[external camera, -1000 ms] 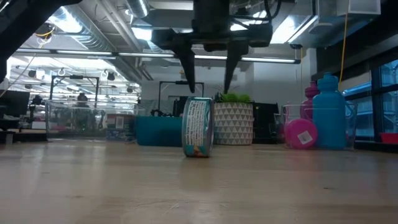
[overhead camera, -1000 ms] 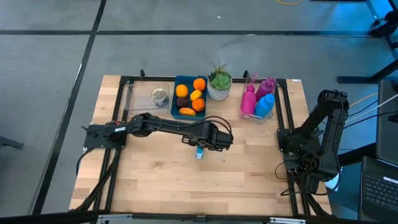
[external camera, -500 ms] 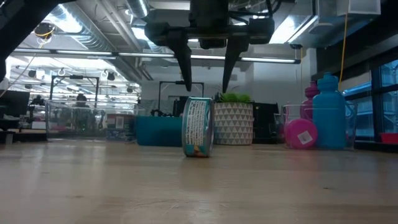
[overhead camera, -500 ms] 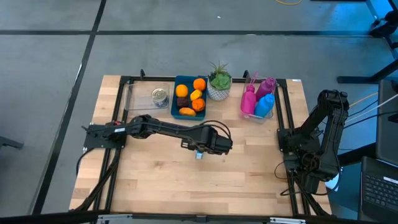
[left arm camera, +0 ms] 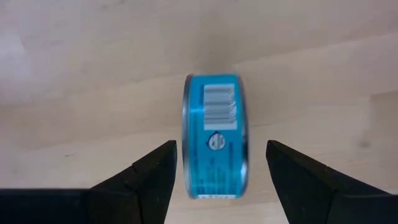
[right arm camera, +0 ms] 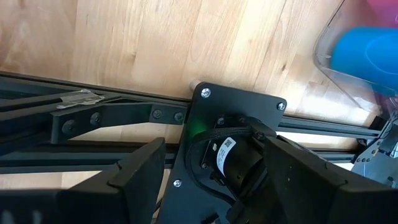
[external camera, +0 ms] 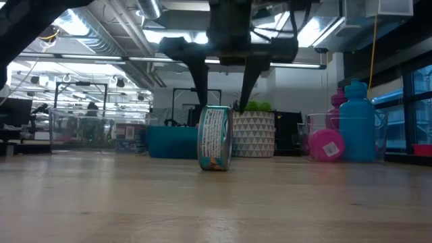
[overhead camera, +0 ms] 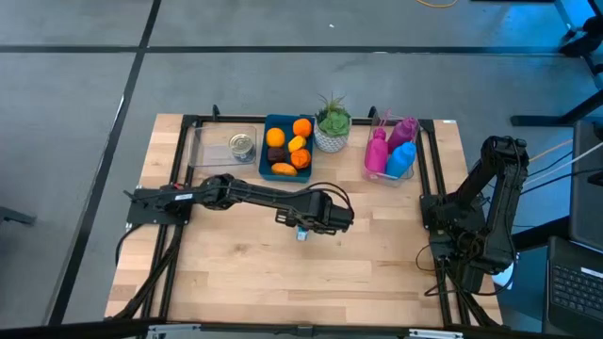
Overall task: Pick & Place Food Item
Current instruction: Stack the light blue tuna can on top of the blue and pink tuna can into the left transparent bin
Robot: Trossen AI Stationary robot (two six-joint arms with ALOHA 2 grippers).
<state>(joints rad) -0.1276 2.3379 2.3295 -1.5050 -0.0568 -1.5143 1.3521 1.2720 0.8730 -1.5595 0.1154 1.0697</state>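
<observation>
1. Two open fingers of your left gripper [external camera: 223,94] hang just above the round blue-labelled tin can [external camera: 215,138], holding nothing.
2. You see the can standing on its edge, mid-table on the light wooden table [overhead camera: 377,273].
3. Lower straight and keep the can centred; closing unevenly could make it roll.
4. Your right gripper [right arm camera: 211,186] waits open at its base.

tuna can [overhead camera: 301,233] on edge mid-table [overhead camera: 377,264] (plant pot [overhead camera: 331,132] behind), bottles [overhead camera: 393,151] to its right.
</observation>
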